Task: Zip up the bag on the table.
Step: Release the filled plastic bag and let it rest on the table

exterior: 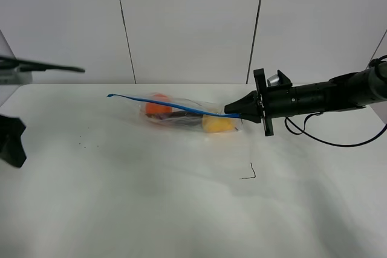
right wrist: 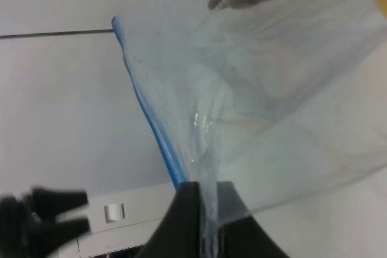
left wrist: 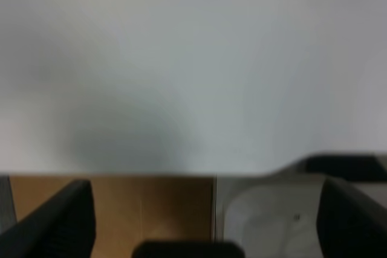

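The clear bag point(exterior: 184, 113) lies on the white table point(exterior: 181, 197) at the back middle, with an orange, a dark eggplant and a yellow fruit inside. Its blue zipper strip point(exterior: 169, 105) runs along the upper edge. My right gripper point(exterior: 233, 111) is shut on the right end of the strip. In the right wrist view the fingertips point(right wrist: 192, 200) pinch the clear plastic beside the blue strip point(right wrist: 154, 134). My left gripper point(left wrist: 205, 222) is far from the bag at the table's left edge, its fingers point(left wrist: 60, 222) wide apart and empty.
A small black hook-shaped mark point(exterior: 250, 173) lies on the table in front of the bag. A few dark specks point(exterior: 83, 140) sit at the left. A black cable point(exterior: 326, 140) trails under the right arm. The left arm's body point(exterior: 12, 140) is at the left edge.
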You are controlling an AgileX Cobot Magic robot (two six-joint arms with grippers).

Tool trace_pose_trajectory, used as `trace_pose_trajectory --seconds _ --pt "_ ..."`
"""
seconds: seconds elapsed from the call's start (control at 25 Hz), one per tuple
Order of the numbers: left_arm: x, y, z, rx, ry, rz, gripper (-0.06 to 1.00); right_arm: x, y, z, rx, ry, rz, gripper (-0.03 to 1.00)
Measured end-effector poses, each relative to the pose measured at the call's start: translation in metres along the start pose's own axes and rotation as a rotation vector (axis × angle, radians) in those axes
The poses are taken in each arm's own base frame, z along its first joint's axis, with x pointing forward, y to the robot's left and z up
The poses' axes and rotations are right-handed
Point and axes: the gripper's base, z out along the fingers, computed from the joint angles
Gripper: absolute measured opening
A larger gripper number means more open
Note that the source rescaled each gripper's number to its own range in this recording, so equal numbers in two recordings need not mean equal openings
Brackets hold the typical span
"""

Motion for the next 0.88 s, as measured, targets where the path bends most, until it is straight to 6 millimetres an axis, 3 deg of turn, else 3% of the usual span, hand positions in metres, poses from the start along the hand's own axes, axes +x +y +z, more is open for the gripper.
trace_pose_trajectory --seconds 0.2,0.32,0.56,0.88 --pt "0.065 0.001 0.01 0.0 -0.004 0.0 1.0 0.0 0.0 0.0 0.0 0.0 0.0 0.0" --pt "0.09 0.001 0.012 0.004 -0.103 -0.002 1.0 0.0 0.0 0.0 0.0 0.0 0.0 0.0" --pt "0.126 0.003 0.008 0.008 -0.303 0.005 1.0 0.0 0.0 0.0 0.0 0.0 0.0 0.0" --pt "0.148 0.002 -0.009 0.036 -0.481 0.006 1.0 0.0 0.0 0.0 0.0 0.0 0.0 0.0"
